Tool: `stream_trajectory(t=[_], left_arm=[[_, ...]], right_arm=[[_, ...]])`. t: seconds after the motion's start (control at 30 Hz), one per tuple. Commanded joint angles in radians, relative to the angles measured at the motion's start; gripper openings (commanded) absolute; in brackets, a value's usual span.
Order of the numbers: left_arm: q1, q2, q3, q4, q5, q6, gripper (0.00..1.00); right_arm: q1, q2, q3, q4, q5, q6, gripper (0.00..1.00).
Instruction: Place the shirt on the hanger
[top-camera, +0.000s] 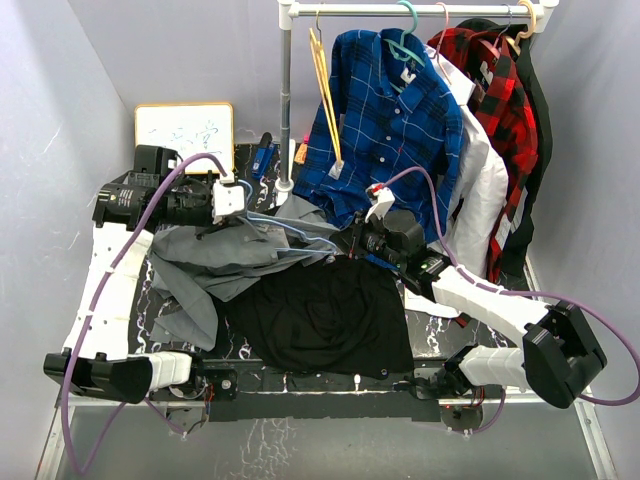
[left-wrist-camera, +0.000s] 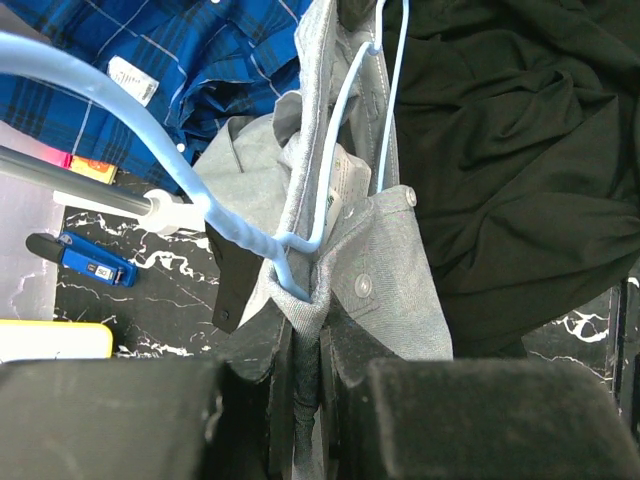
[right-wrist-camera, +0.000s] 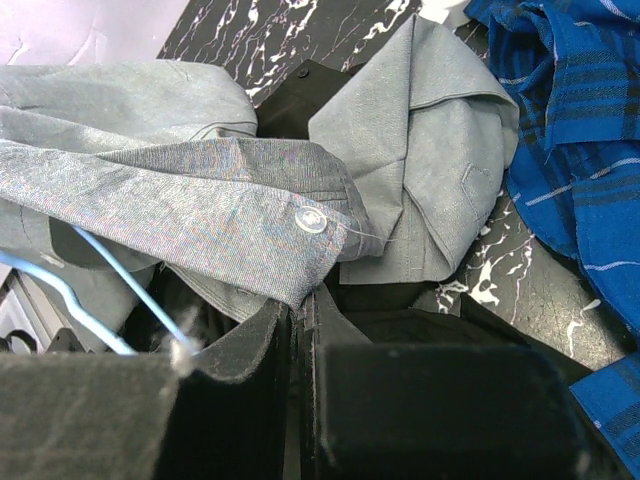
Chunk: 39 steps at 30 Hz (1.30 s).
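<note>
Shirt (top-camera: 215, 255): grey, buttoned, crumpled and held up over the left half of the table (top-camera: 143, 300), between the two grippers. Its right part overlaps the black cloth (top-camera: 320, 310).
Hanger (left-wrist-camera: 150, 135): light-blue wire, lying in the shirt's upper folds. In the left wrist view two thin strands run along the grey button strip.
Left gripper (left-wrist-camera: 305, 365): closed on a fold of the shirt. The hanger's bend touches the cloth just above the fingertips.
Right gripper (right-wrist-camera: 298, 320): closed. A corner of the shirt's button strip meets the fingertips; whether it is caught I cannot tell.
Rail (top-camera: 420, 10): carries a blue plaid shirt (top-camera: 385, 120) on a teal hanger (top-camera: 408, 40), a yellow hanger (top-camera: 322, 80), a white garment (top-camera: 485, 190) and a red-and-black plaid shirt (top-camera: 500, 100).
Edges: the black cloth reaches the table's near edge. The shirt's lower-left tail ends near the left edge.
Open room: a bare marble strip left of the shirt, and another patch right of the black cloth, by the right arm.
Back of table: a whiteboard (top-camera: 185, 130), and a small blue object (top-camera: 264, 155) just beside the rail's post.
Hidden: the hanger's hook is hard to pick out from above. Its wire blurs out at the right gripper's finger. The shirt's sleeves are lost in the folds.
</note>
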Motion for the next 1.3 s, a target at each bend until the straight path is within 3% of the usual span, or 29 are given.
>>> stream_trajectory(t=[0.0,0.3,0.7,1.03,1.27], left_arm=[[0.014,-0.042,0.041,0.038,-0.046,-0.031,0.00],[0.014,-0.106,-0.076,0.279,-0.262,-0.062,0.00],[0.014,-0.134,-0.167,0.173,-0.365,0.123,0.00],[0.001,-0.172,-0.260,0.541,-0.541,-0.130,0.00],[-0.009,-0.177,-0.284,0.601,-0.662,-0.108,0.00]], right_arm=[[-0.023,0.005,0.006,-0.062,0.122,-0.047,0.00],[-0.023,0.003,0.006,-0.076,0.130,-0.060,0.00],[-0.024,-0.036,0.122,-0.191,0.212,-0.136,0.00],[-0.024,-0.004,0.273,-0.334,0.114,-0.138,0.00],[-0.023,0.011,0.306,-0.433,0.161,-0.168,0.00]])
